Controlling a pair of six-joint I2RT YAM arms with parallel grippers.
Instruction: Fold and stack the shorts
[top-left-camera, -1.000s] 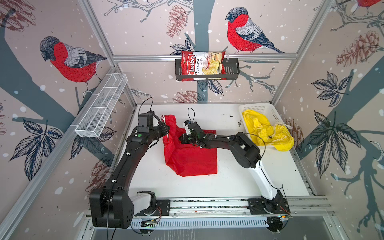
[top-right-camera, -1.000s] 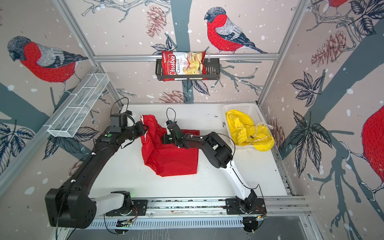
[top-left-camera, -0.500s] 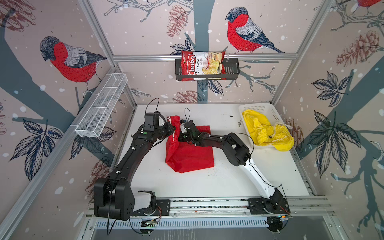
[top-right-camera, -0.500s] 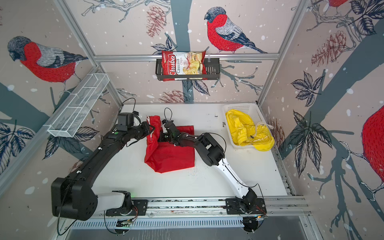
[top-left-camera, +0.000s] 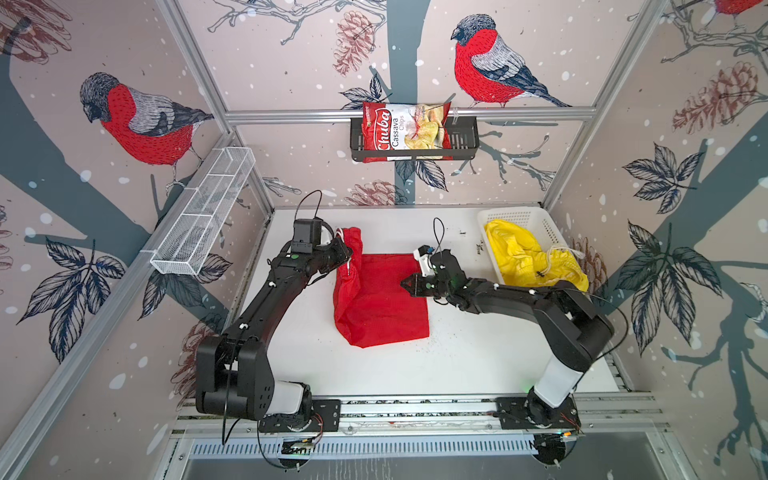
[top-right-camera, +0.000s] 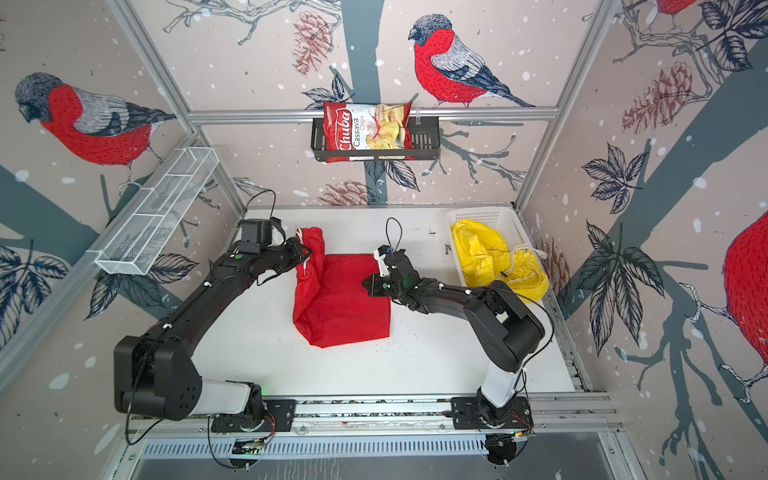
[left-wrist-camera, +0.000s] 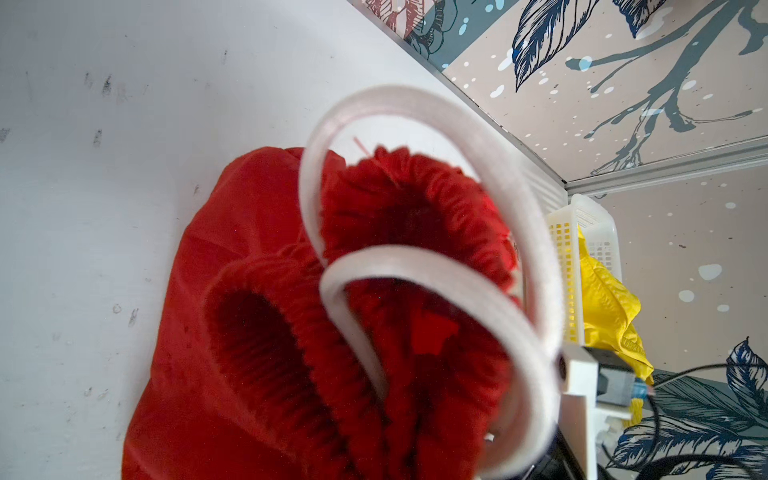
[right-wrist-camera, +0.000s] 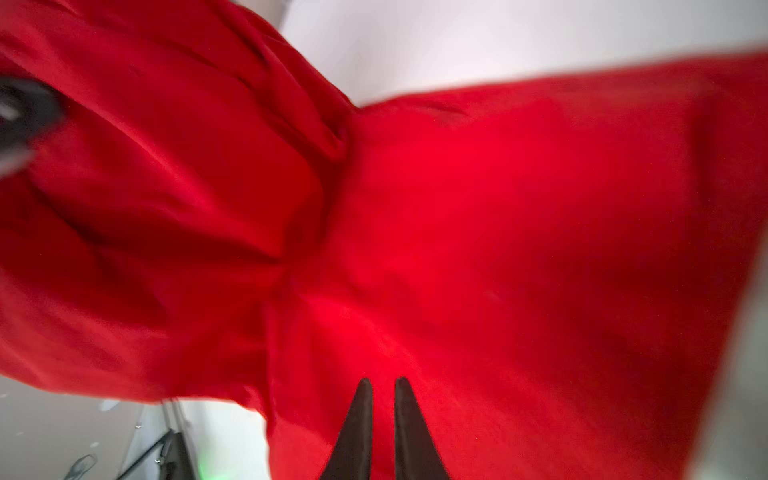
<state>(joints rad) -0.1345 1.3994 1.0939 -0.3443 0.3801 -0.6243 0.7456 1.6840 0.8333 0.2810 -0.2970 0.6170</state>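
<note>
The red shorts (top-left-camera: 380, 299) lie folded over on the white table (top-left-camera: 478, 353) in both top views, with the waistband end lifted at the left. My left gripper (top-left-camera: 347, 254) is shut on that bunched waistband (left-wrist-camera: 415, 216). Cloth hides its fingers in the left wrist view, and the white drawstring (left-wrist-camera: 415, 95) loops in front. My right gripper (top-left-camera: 405, 284) hovers at the right edge of the red shorts (right-wrist-camera: 498, 208). Its black fingertips (right-wrist-camera: 363, 399) stand a narrow slit apart with nothing pinched. The yellow shorts (top-left-camera: 523, 253) lie crumpled in the white basket (top-left-camera: 515, 214).
The white basket (top-right-camera: 482, 215) stands at the back right corner against the wall. A chips bag (top-left-camera: 405, 131) sits in a black wall rack at the back. A white wire shelf (top-left-camera: 203, 216) hangs on the left wall. Patterned walls enclose the table on three sides.
My right gripper has drawn back to the right from beside the waistband and its fingers have parted slightly. The red cloth it carried now lies flat. The left gripper still holds the waistband.
</note>
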